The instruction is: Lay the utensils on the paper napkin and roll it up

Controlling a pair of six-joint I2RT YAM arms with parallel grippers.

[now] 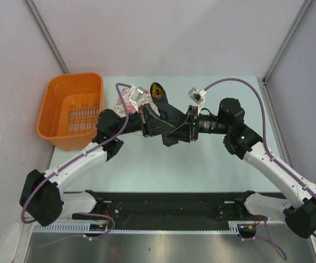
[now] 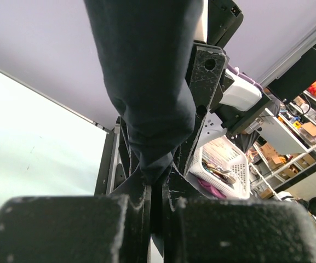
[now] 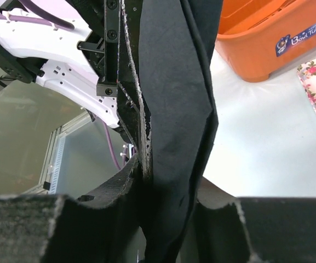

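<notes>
We judge tearing to be the main risk. The thin black paper napkin (image 3: 174, 109) hangs bunched in mid-air between both arms, so any pull apart or twist could rip it or crease it too hard to lie flat again. The two wrists are also very close, and a small misjudged move could knock them together.

The gold rounded patch is at the far end of the held napkin, above the pale table (image 1: 201, 170), just beside the pink-and-white floral cloth (image 1: 126, 94). A careless lowering could drape the sheet over that cloth.

The arms reach inward and meet above the table's middle, right of the orange plastic tub (image 1: 73, 109). The left gripper (image 2: 158, 219) is clenched on the napkin's end. The right gripper (image 3: 168, 219) faces it, its pads pressed against the folds on both sides, grasping the sheet.
</notes>
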